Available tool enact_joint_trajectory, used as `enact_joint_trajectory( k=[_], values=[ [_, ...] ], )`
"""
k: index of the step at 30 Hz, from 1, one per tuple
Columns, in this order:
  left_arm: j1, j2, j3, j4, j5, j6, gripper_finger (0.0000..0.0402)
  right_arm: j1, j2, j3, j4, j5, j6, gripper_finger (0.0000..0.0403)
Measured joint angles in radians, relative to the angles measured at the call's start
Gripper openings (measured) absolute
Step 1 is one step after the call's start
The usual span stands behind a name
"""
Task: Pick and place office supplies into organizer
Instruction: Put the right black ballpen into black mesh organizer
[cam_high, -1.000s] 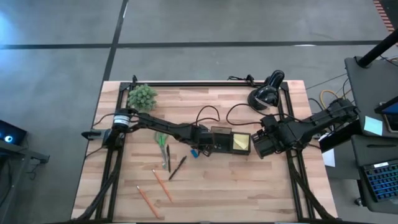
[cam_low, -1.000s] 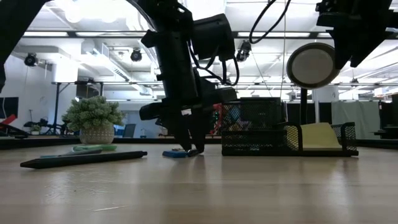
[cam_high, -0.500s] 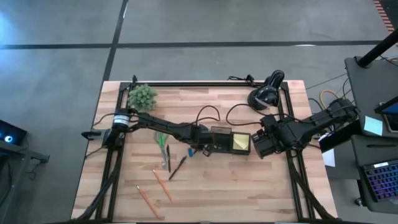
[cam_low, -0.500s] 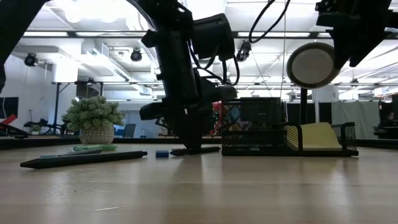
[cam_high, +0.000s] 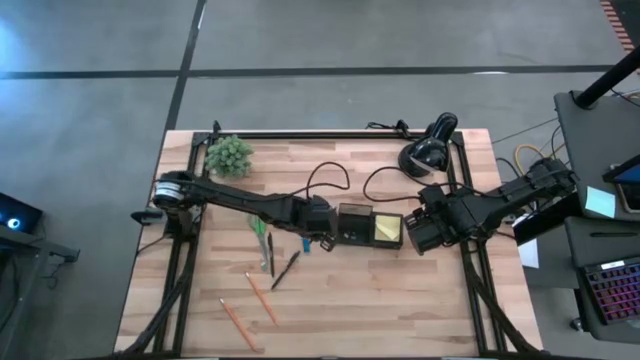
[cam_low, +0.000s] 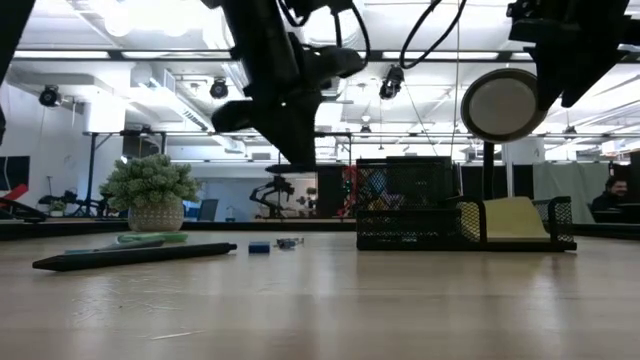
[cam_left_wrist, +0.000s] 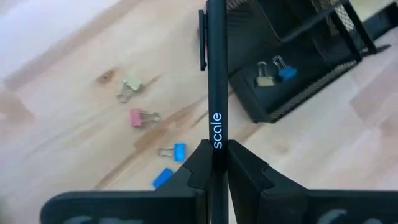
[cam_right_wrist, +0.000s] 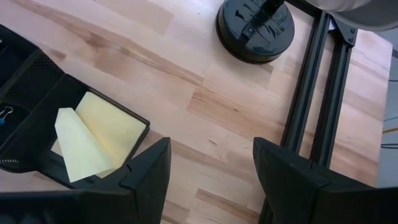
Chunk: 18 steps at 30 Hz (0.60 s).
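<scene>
While the right gripper (cam_high: 412, 232) waits open beside the black mesh organizer (cam_high: 370, 226) w/ yellow pad (cam_right_wrist: 93, 130) inside, the left gripper (cam_left_wrist: 214, 163) is closed on a slim black pen (cam_left_wrist: 213, 81), raised above the table, long axis pointing twd the organizer.

Left gripper (cam_left_wrist: 216, 163) has only the parts behind its fingertips cut by the wrist view's lower edge, and the pen (cam_left_wrist: 214, 74) it clamps runs off the top. From above, that pen is too small to pick out. Organizer (cam_left_wrist: 298, 56) is clipped at the corner; its clips (cam_left_wrist: 273, 70) blur. Right gripper (cam_right_wrist: 208, 180) shows only part of its fingers. Sticky pad (cam_right_wrist: 93, 134) sits half behind the organizer wall.
</scene>
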Motion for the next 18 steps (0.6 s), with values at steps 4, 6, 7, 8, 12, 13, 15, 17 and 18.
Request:
enact_joint_trajectory(
  k=[4,6,7,8,12,13,15,17,18],
  values=[
    [-0.022,-0.033,0.000,-0.041,-0.036,-0.026,0.0014,0.000,0.000,0.000,0.001,0.003,-0.008,0.0219],
    [-0.037,-0.050,0.000,-0.056,-0.053,-0.044,0.0013,0.000,0.000,0.000,0.001,0.004,-0.008,0.0219],
    [-0.045,-0.057,0.000,-0.060,-0.060,-0.050,0.0013,0.000,0.000,0.000,0.001,0.006,-0.008,0.0219],
    [-0.053,-0.063,0.000,-0.067,-0.066,-0.050,0.0013,0.000,0.000,0.000,0.001,0.006,-0.008,0.0219],
    [-0.092,-0.090,0.000,-0.058,-0.111,-0.051,0.0013,0.000,0.000,0.000,0.003,0.006,-0.008,0.0219],
    [-0.102,-0.096,0.000,-0.059,-0.121,-0.052,0.0013,0.000,0.000,0.000,0.003,0.006,-0.008,0.0219],
    [-0.122,-0.106,0.000,-0.048,-0.144,-0.052,0.0013,0.000,0.000,0.000,0.005,0.005,-0.008,0.0219],
    [-0.139,-0.110,0.000,-0.048,-0.166,-0.052,0.0013,0.000,0.000,0.000,0.005,0.003,-0.008,0.0219],
    [-0.145,-0.114,0.000,-0.038,-0.171,-0.052,0.0013,0.000,0.000,0.000,0.005,0.002,-0.006,0.0219]
  ],
)
